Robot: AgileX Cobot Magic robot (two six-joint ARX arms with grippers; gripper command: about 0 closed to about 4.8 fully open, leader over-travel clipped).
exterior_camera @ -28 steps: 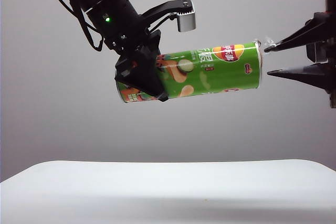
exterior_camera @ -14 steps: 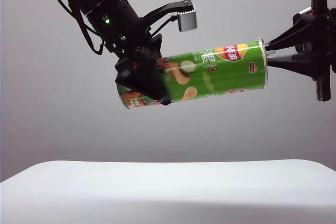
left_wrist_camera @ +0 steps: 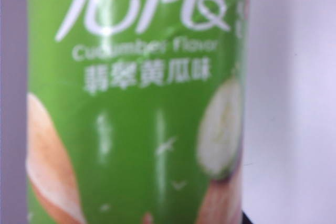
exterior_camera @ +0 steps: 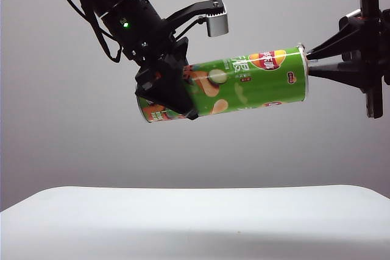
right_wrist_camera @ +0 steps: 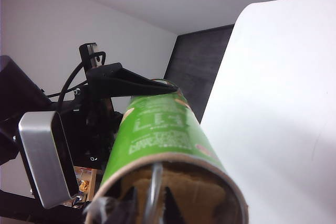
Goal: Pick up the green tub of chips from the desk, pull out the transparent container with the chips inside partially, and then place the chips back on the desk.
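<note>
**pixelwrench:** So what are the fingers doing? Starting at the tips.

**tubwatcher:** The right gripper (exterior_camera: pixel 309 64) sits at the open end of the green tub of chips (exterior_camera: pixel 244 84), over on the right of the exterior view. Its two black fingers (right_wrist_camera: pixel 170 209) are pinched close together on the thin clear edge of the transparent container (right_wrist_camera: pixel 154 190), right at the tub's mouth. In the right wrist view that edge runs as a pale sliver between the tips, with the brownish inside of the tub behind it. Can't make out the chips themselves.

**pixelwrench:** And the other one?

**tubwatcher:** The left gripper (exterior_camera: pixel 170 92) is clamped around the tub near its other end, fingers wrapped over the printed side. The left wrist view is just label: white Chinese characters, "Cucumber Flavor", a cucumber slice.

**pixelwrench:** Where's the tub overall?

**tubwatcher:** Up in the air, well above the desk (exterior_camera: pixel 195 223), lying nearly level with the right end tilted slightly up. The logo is near the right end. The tub spans between the two grippers and touches nothing else.
</note>
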